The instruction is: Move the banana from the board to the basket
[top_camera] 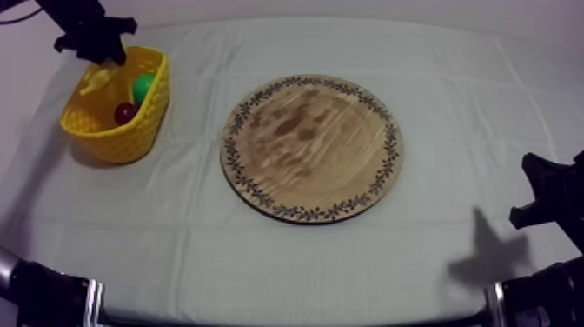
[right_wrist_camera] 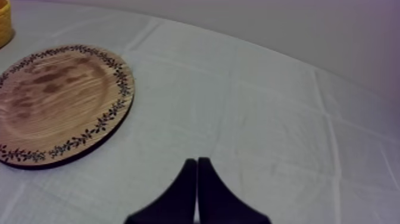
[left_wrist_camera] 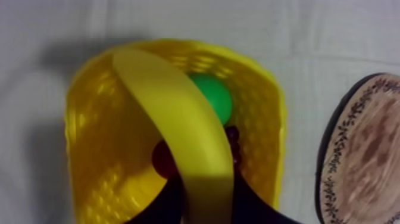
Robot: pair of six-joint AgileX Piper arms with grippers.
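The table point(top_camera: 452, 104) lay under a pale grey-white cloth against a plain light backdrop. From above, the round wooden board point(top_camera: 311, 148) sat at the middle of the table with nothing on it. The yellow basket point(top_camera: 139, 130) stood by the far left corner. The left arm point(top_camera: 87, 30) reached in over it, with the banana point(top_camera: 97, 80) hanging from the left jaws above the basket's far rim. A green fruit point(top_camera: 143, 85) and a small red fruit point(top_camera: 125, 112) lay inside. The right arm point(top_camera: 556, 196) rested low at the near right edge, well apart from the board.

The left wrist view looked straight down into the basket point(left_wrist_camera: 89, 119). The left jaws were clamped on one end of the banana point(left_wrist_camera: 178, 119), whose free end arched across the opening. Under it lay the green fruit point(left_wrist_camera: 214, 95) and the small red fruit point(left_wrist_camera: 162, 158). The board point(left_wrist_camera: 363, 155) was just beside the basket.

In the right wrist view, the right jaws lay together as a narrow wedge over bare cloth point(right_wrist_camera: 268, 119). The board point(right_wrist_camera: 53, 101) was nearby and an edge of the basket point(right_wrist_camera: 3, 24) showed beyond it.

The step in hand looked like the release. To do it well, the banana's whole length should be brought inside the walls, away from the far rim, and lowered until its free end sat below the rim. The jaws should then part fully and the arm rise straight up, so the fingers did not catch the weave. A drop from height could bounce the banana off the rounded fruit below or leave it lying across the rim.
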